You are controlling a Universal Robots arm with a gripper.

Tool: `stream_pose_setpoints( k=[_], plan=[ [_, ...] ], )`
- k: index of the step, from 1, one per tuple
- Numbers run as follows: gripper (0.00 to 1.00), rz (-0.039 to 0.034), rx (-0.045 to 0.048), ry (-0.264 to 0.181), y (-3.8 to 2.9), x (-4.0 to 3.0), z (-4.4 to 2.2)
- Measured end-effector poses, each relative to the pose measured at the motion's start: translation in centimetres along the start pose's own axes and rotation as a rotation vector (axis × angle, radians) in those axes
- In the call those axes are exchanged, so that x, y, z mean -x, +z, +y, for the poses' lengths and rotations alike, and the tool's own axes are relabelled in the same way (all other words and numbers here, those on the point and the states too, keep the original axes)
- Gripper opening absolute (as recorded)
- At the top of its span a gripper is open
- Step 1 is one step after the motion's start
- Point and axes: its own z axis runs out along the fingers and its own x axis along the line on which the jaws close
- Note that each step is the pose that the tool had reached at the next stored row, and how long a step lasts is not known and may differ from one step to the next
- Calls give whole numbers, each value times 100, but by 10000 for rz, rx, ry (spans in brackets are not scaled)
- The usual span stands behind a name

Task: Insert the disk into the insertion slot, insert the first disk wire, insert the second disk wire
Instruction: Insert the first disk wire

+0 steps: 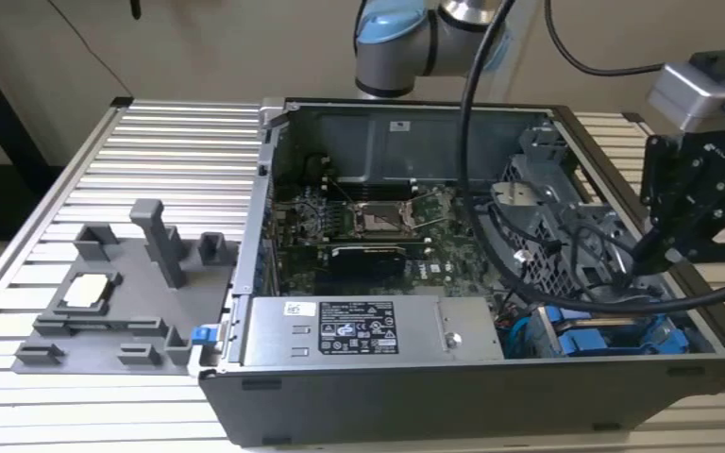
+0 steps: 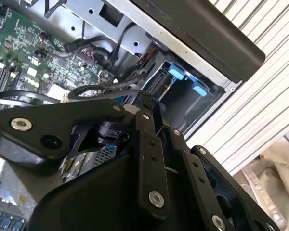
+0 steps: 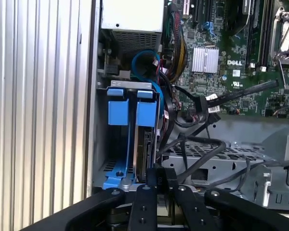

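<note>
The disk [image 3: 145, 151] stands on edge in its bright blue carrier, seated in the insertion slot [image 3: 100, 144] at the corner of the open computer case [image 1: 463, 401]. A second blue carrier [image 3: 115, 113] stands just beside it, and the blue tabs of both also show in the second wrist view. In the exterior view the blue of the carriers [image 1: 587, 342] sits at about four o'clock within the case. The gripper [image 3: 161, 174] is closed, its tips drawn together right at the end of the disk among a tangle of black wires [image 3: 202, 144]; whether a plug is pinched between the tips I cannot tell. In the exterior view the gripper [image 1: 649, 257] reaches down into the case at about three o'clock, over the case's side wall. In the second wrist view the gripper [image 2: 143, 103] points toward the same bay. A thick black cable [image 1: 474, 113] hangs from the arm [image 1: 400, 38], which rises at twelve o'clock behind the case, and loops through the interior. The green motherboard [image 1: 376, 222] lies at about ten o'clock inside the case, and the silver power supply [image 1: 362, 330] with its label sits at seven o'clock. Out on the slatted surface [image 1: 161, 142], at nine o'clock from the case, rests a grey fixture [image 1: 110, 302] with upright posts.
</note>
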Motion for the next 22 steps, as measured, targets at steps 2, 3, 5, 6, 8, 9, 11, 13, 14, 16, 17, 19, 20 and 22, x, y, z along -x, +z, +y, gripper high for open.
stream_pose_setpoints(
  k=[2, 3, 5, 6, 8, 9, 11, 13, 14, 16, 17, 19, 20, 22],
  plan=[
    [19, -14, 241, 1, 4, -5, -54],
    [19, -22, 353, 1, 6, -8, -80],
    [19, -34, 587, 4, 10, -12, -132],
    [19, -40, 681, 5, 11, -13, -151],
    [19, -44, 762, 5, 13, -14, -164],
    [19, -44, 763, 5, 13, -14, -164],
    [19, -43, 764, 5, 14, -14, -164],
    [19, -84, 762, 3, 21, -17, -164],
    [19, -113, 760, 9, 26, -23, -164],
    [19, -180, 756, 41, 39, -42, -163],
    [19, -208, 754, 56, 45, -52, -162],
    [19, -273, 749, 91, 61, -73, -161],
    [19, -312, 747, 109, 69, -81, -161],
    [19, -376, 744, 141, 81, -100, -160]
  ],
)
